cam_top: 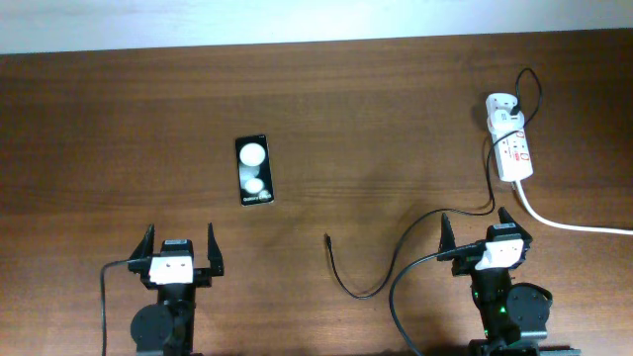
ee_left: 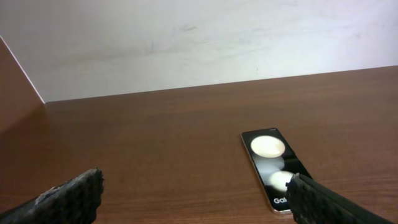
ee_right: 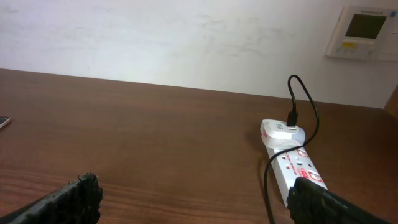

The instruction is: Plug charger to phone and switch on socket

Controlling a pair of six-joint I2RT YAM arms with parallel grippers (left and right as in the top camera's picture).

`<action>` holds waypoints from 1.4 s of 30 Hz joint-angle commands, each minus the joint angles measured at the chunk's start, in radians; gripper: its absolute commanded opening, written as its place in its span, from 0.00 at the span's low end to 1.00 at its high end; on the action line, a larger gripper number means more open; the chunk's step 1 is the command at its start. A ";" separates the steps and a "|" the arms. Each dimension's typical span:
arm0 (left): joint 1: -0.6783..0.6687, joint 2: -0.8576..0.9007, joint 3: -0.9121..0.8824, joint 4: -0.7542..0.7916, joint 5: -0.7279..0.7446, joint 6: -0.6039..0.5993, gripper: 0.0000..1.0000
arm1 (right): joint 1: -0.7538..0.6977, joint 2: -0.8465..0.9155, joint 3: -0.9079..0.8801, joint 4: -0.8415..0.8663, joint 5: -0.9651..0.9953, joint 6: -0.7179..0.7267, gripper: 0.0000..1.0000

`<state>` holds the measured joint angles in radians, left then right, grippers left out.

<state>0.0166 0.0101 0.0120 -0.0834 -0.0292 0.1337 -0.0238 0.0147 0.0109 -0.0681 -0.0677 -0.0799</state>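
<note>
The black phone lies flat on the table, two white round spots up; in the left wrist view it sits ahead and right of my jaws. The white socket strip lies at the far right, with the charger's white adapter plugged in its far end. The thin black charger cable runs from it to a free plug tip mid-table. The strip and adapter show in the right wrist view. My left gripper is open and empty near the phone. My right gripper is open and empty, below the strip.
The strip's thick white cord runs off the right edge. The arms' thicker black cables loop near the front edge. A white wall panel hangs behind the table.
</note>
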 commanded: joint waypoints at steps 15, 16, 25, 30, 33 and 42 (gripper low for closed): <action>0.006 0.831 0.628 -0.346 0.016 -0.012 0.99 | 0.011 -0.011 -0.005 -0.007 0.013 0.002 0.99; 0.006 0.881 0.665 -0.369 0.021 -0.012 0.99 | 0.011 -0.011 -0.005 -0.007 0.013 0.002 0.99; 0.006 1.246 0.864 -0.525 0.041 -0.011 0.99 | 0.011 -0.011 -0.005 -0.007 0.013 0.002 0.99; 0.006 1.247 0.864 -0.521 0.041 -0.012 0.99 | 0.011 -0.011 -0.005 -0.007 0.013 0.002 0.99; 0.006 1.247 0.864 -0.520 0.041 -0.012 0.99 | 0.011 -0.011 -0.005 -0.007 0.013 0.002 0.99; 0.006 1.247 0.864 -0.520 0.042 -0.012 0.99 | 0.011 -0.011 -0.005 -0.007 0.013 0.002 0.99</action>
<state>0.0166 1.2541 0.8551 -0.6056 -0.0025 0.1307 -0.0231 0.0109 0.0109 -0.0685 -0.0673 -0.0788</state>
